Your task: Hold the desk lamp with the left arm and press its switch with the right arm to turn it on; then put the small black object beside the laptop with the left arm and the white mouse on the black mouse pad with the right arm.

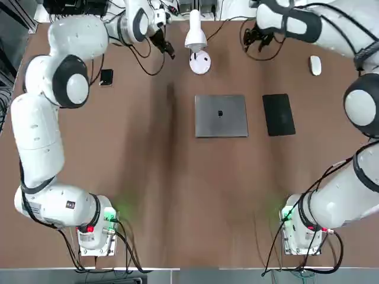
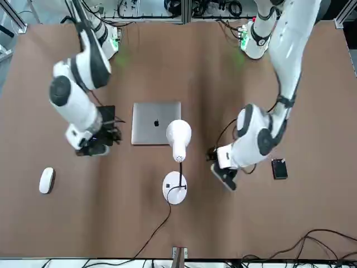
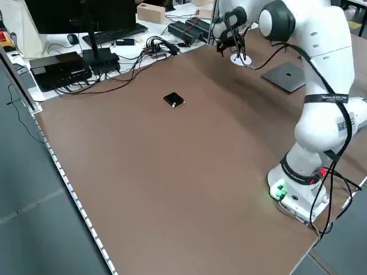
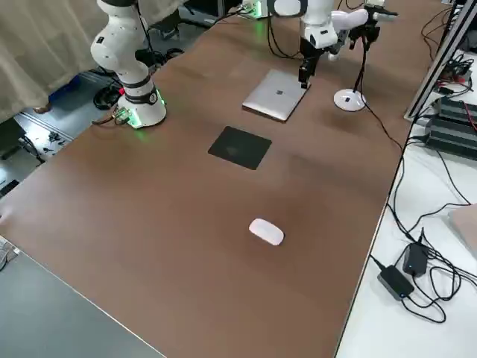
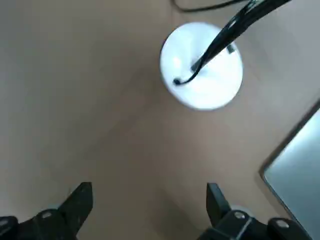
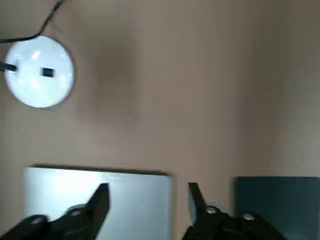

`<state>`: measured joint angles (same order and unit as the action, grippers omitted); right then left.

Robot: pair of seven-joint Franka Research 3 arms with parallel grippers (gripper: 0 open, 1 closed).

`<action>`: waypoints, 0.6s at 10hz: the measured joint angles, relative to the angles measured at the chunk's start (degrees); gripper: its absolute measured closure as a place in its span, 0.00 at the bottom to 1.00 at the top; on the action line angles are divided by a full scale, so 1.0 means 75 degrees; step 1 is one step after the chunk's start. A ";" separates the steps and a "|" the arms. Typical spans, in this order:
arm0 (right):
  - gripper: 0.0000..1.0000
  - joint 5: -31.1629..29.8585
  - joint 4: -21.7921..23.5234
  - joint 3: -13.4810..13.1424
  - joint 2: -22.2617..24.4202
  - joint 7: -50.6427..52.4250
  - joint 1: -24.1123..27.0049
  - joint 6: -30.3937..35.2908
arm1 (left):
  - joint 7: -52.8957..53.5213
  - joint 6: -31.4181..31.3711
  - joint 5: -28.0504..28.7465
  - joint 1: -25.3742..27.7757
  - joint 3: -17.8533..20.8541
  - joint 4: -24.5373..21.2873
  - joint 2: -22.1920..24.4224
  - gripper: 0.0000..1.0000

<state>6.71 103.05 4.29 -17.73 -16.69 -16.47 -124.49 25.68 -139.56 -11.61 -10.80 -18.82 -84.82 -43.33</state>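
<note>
Laptop, lamp, left end effector open

Top looks straight down, front faces the bases across the table; both share the laptop.

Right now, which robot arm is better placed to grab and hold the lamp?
Left. The left pincer is open, empty and just beside the desk lamp. The right pincer hangs farther off, on the lamp's other side.

Two white arms w/ black joint bands, black cables, green base LEDs.
</note>
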 joint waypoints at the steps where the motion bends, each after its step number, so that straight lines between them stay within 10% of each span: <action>1: 0.49 0.0525 -0.0143 -0.0002 -0.0375 -0.0065 -0.0125 -0.0281 | 0.0569 -0.0628 -0.0004 -0.0144 -0.0113 0.0167 -0.0367 0.00; 3: 0.83 0.1266 -0.0665 0.0003 -0.1236 -0.0161 -0.0511 -0.1186 | 0.1280 -0.1624 -0.0007 -0.0309 -0.0323 0.0607 -0.1001 0.00; 6: 0.99 0.1394 -0.1479 0.0003 -0.2579 -0.0806 -0.1337 -0.2569 | 0.1778 -0.2684 -0.0007 -0.0519 -0.0650 0.1168 -0.1714 0.00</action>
<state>17.16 91.96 4.31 -37.08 -22.74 -26.50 -143.76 39.02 -159.69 -11.66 -14.69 -23.70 -76.06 -56.18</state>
